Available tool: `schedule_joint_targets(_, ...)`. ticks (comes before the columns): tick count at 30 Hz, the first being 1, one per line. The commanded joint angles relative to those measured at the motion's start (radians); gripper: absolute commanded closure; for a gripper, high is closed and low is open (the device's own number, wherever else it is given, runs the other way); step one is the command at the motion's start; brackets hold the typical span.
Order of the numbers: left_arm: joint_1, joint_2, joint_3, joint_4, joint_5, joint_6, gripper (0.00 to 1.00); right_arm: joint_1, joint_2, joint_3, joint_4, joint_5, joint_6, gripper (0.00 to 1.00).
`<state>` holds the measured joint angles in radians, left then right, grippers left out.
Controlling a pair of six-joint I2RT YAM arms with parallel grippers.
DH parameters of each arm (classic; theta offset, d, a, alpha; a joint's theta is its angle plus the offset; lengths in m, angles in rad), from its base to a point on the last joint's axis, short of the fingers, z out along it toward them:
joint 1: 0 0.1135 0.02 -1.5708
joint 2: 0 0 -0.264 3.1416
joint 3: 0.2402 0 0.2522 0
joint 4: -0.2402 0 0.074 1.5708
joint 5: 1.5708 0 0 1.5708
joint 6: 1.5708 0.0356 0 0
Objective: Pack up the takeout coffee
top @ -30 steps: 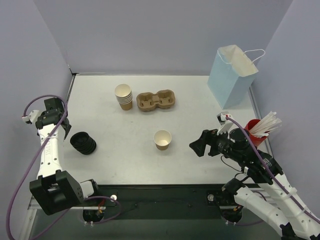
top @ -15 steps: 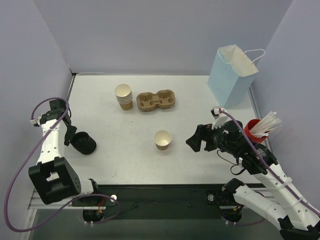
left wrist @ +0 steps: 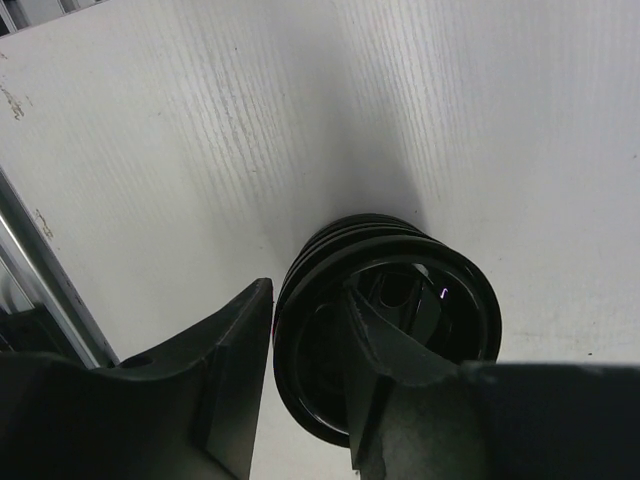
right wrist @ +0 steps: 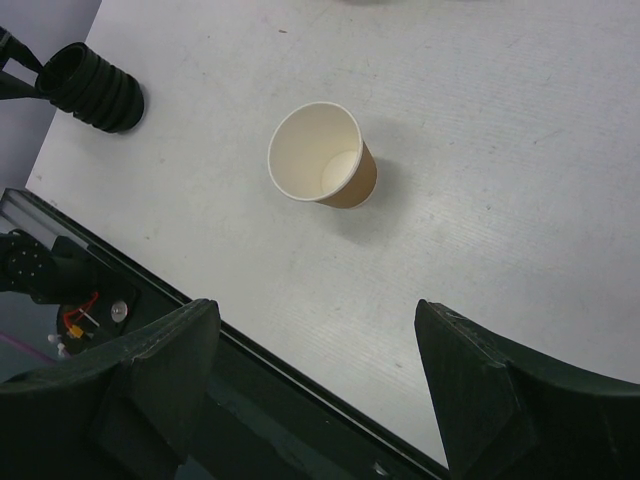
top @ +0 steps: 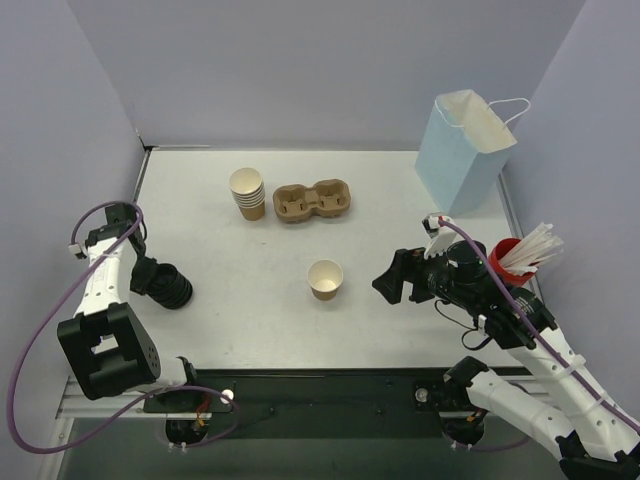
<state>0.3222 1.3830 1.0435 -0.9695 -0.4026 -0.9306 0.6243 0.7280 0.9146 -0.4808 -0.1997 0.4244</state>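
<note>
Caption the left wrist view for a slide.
Left claw open, its fingers straddling the rim of the black lid stack.

Bare desk (top: 400,200) lies open between the wide-spread right claw (top: 388,283) and the lone cup (top: 325,279), with nothing standing in that gap. Farther back, the stack of cups (top: 248,193) and the pulp tray (top: 312,200) stand just beside each other, with open surface in front. The blue bag (top: 462,150) and the red cup of straws (top: 510,258) crowd the right edge. The lid stack (top: 170,288) lies near the side wall (top: 90,120); the left claw (left wrist: 307,300) fills that narrow strip.
</note>
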Motion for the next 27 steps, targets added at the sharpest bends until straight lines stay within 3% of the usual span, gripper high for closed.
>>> schedule_joint_targets(1, 0.000, -0.025, -0.002, 0.043, 0.011, 0.009, 0.62, 0.002, -0.016, 0.041, 0.001, 0.005, -0.003, 0.19)
schedule_joint_targets(8, 0.000, -0.065, -0.008, 0.048, 0.028, 0.027, 0.78, 0.002, -0.027, 0.036, -0.004, 0.013, -0.004, 0.19)
schedule_joint_targets(15, 0.000, -0.113, 0.007, 0.029, 0.027, 0.055, 0.82, 0.002, -0.022, 0.041, -0.004, 0.019, -0.004, 0.19)
schedule_joint_targets(20, -0.008, -0.156, 0.044, 0.040, 0.100, 0.099, 0.88, 0.002, 0.011, 0.056, 0.011, 0.000, 0.017, 0.19)
schedule_joint_targets(24, -0.064, -0.205, 0.062, 0.100, 0.212, 0.176, 0.88, 0.002, 0.042, 0.043, 0.115, -0.061, 0.079, 0.20)
schedule_joint_targets(27, -0.116, -0.228, 0.073, 0.166, 0.350, 0.226, 0.88, 0.003, 0.060, 0.004, 0.316, -0.102, 0.103, 0.20)
